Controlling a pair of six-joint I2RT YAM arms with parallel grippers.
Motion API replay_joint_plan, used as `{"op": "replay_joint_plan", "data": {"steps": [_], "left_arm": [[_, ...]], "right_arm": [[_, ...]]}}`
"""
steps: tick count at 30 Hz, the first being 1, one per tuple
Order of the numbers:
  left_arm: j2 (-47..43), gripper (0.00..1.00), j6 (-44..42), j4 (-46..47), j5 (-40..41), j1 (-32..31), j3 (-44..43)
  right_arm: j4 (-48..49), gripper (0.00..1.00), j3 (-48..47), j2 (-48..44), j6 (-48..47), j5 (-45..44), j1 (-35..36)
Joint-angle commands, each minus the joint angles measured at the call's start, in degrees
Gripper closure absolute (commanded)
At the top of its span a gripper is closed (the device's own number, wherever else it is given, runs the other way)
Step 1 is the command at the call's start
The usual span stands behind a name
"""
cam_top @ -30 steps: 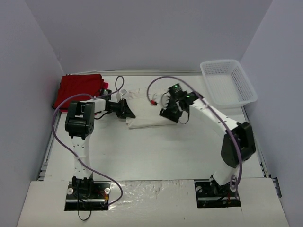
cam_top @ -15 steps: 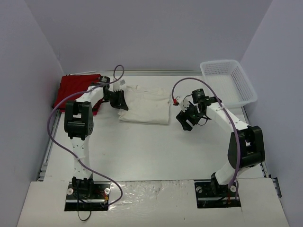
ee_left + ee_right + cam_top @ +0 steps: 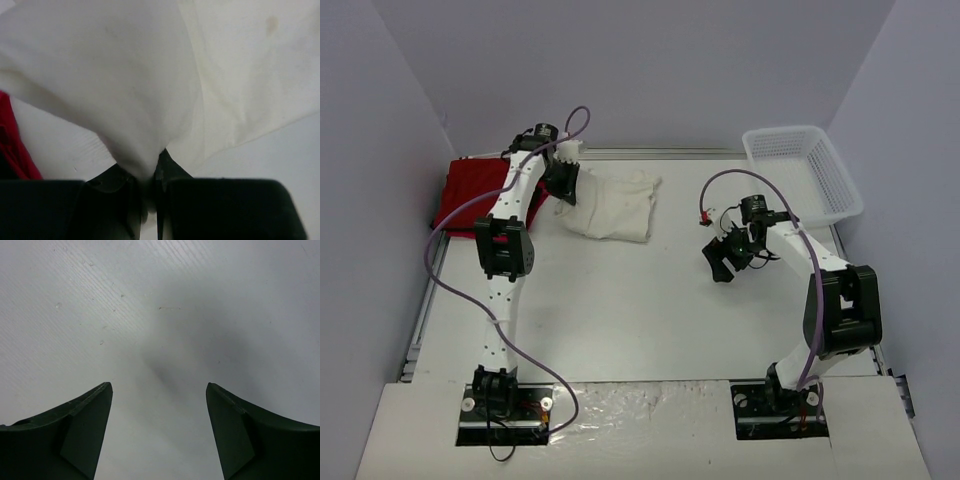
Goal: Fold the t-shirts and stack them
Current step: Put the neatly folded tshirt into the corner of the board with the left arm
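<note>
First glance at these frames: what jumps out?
The cream-white t-shirt lies bunched at the far left-centre of the table, and its edge is pinched in the left claw. Just beyond it, the red t-shirts sit stacked at the far left edge. The right claw hangs open over bare surface, and the white mesh basket is in the far right corner.
</note>
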State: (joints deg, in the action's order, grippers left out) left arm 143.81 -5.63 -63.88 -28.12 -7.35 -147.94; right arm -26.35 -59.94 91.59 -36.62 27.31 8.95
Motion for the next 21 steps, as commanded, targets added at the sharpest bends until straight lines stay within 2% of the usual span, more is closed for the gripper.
{"op": "replay_joint_plan", "data": {"steps": [1, 6, 10, 18, 21], "left_arm": [[-0.5, 0.98, -4.5, -7.3, 11.2, -2.2, 0.9], [-3.3, 0.98, -7.6, -5.6, 22.9, -3.9, 6.2], [-8.3, 0.98, -8.3, -0.6, 30.0, -3.9, 9.7], [-10.7, 0.98, -9.6, 0.2, 39.9, -4.0, 6.0], [-11.4, 0.98, -9.3, 0.2, 40.2, -3.9, 5.6]], "right_arm": [[-0.2, 0.28, 0.7, -0.9, -0.3, 1.3, 0.0], [-0.3, 0.26, 1.1, 1.3, -0.4, 1.2, 0.2], [-0.4, 0.24, 1.4, 2.2, -0.6, 0.6, 0.5], [-0.3, 0.20, 1.8, 3.1, -0.5, -0.1, 0.8], [-0.3, 0.19, 1.8, 3.3, -0.5, -0.7, 1.0]]}}
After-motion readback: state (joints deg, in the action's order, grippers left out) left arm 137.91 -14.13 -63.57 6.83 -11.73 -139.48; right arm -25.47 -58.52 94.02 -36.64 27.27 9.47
